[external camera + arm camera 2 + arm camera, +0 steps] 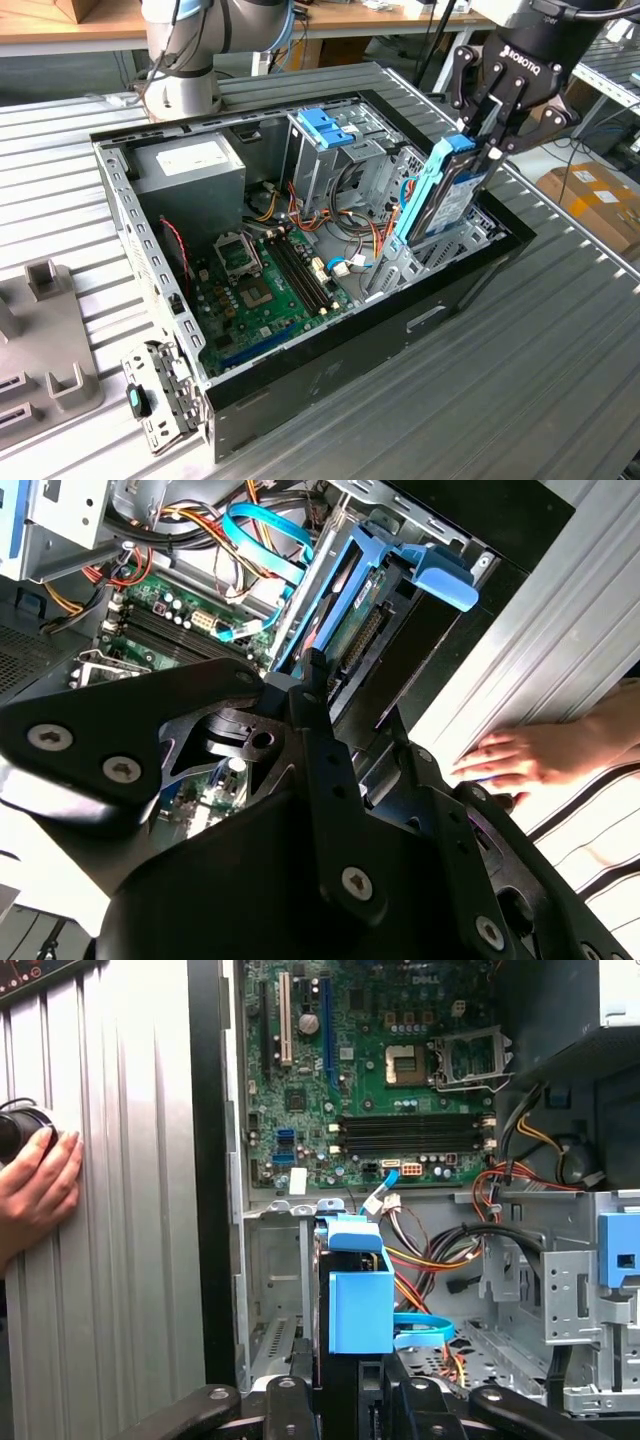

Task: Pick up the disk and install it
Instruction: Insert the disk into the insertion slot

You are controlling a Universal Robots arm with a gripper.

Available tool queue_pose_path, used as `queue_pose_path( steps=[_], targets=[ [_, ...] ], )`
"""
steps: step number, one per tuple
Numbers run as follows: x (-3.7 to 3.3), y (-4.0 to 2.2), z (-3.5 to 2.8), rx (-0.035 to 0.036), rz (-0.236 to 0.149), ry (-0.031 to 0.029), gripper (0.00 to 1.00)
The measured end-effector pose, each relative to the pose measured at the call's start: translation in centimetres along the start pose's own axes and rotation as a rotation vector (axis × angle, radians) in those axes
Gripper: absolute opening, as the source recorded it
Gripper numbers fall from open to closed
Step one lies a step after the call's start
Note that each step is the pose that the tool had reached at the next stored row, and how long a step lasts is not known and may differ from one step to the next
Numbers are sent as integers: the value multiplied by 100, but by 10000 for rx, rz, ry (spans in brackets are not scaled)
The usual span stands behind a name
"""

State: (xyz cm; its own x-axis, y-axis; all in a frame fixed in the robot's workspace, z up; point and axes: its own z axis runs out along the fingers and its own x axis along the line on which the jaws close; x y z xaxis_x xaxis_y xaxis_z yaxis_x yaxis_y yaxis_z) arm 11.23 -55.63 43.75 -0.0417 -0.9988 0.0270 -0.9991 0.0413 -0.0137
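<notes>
The disk (440,195), a flat drive in a light-blue carrier, stands on edge at the exterior view's right end of the open computer case (350,385). Its lower part sits down in the metal drive bay (398,268), and its top sticks out above the case rim. My black gripper (488,143) is shut on the disk's upper end from above. In the second wrist view the disk (345,605) runs away from my gripper (325,695) into the bay. The first wrist view has the carrier's blue end (360,1300) just past my gripper (350,1395).
Inside the case lie the green motherboard (265,285), a grey power-supply box (190,170), an upright metal cage with a blue bracket (325,128) and loose cables (350,265). A person's hand (35,1185) rests on the ribbed table beside the case. A grey fixture (40,340) stands at the exterior view's left.
</notes>
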Motion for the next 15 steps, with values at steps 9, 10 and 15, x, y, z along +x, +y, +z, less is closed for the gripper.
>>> queue_pose_path(
  steps=[9,10,15],
  targets=[
    [-4,2,154,0,0,-1,35],
    [-5,3,178,0,0,1,35],
    [-7,3,251,0,0,0,35]
  ],
)
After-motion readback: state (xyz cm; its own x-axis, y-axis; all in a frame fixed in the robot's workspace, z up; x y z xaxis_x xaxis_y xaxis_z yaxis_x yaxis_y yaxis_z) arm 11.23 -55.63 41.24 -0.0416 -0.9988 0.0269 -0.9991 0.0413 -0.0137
